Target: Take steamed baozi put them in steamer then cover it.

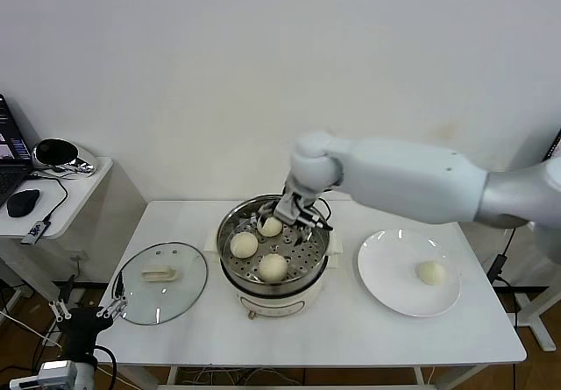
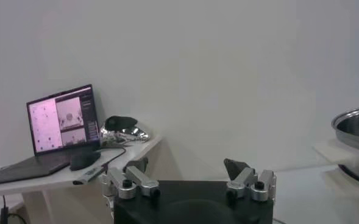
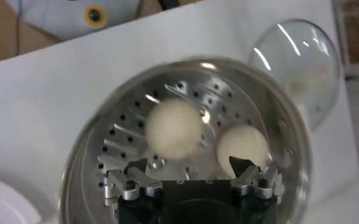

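The right gripper point(image 1: 296, 212) hangs over the far side of the steamer point(image 1: 230, 232), fingers spread wide and holding nothing. 3 steamed baozi point(image 1: 273, 267) sit on the perforated tray inside it; a 4th baozi point(image 1: 430, 273) lies on the white plate point(image 1: 386, 276) to the right. The cover point(image 1: 163, 282) rests flat on the table point(image 1: 351, 329), left of the steamer. The left gripper point(image 2: 190, 180) is parked high off the table's left corner, fingers apart and empty. No brand or writing is readable, even on the laptop point(image 2: 60, 122) screen.
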Tool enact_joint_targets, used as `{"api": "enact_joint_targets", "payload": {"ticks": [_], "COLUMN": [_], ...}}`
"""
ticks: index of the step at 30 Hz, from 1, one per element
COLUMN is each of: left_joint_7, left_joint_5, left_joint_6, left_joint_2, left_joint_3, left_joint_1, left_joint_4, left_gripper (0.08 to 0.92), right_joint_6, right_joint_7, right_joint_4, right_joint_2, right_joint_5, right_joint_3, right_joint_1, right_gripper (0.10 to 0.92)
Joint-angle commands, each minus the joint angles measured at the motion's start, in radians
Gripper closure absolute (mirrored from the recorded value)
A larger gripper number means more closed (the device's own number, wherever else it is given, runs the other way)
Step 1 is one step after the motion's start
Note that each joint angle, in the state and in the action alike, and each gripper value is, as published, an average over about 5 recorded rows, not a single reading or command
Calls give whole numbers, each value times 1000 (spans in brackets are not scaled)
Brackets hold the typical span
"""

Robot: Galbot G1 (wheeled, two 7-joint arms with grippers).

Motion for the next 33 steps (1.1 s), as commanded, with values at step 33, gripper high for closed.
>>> {"api": "enact_joint_targets", "payload": {"ticks": [33], "left_joint_7": [-3], "left_joint_5": [13], "left_joint_6": [5], "left_joint_2": [26], "left_joint_3": [34], "left_joint_1": [-16], "left_joint_4": [19], "left_gripper": [177], "right_joint_6": [-102], "right_joint_7": [-47], "right_joint_4": [-272], "right_joint_2": [-483], "right_joint_5": [-356], "right_joint_3": [738], "right_joint_1": [-821], "right_gripper": [203]}}
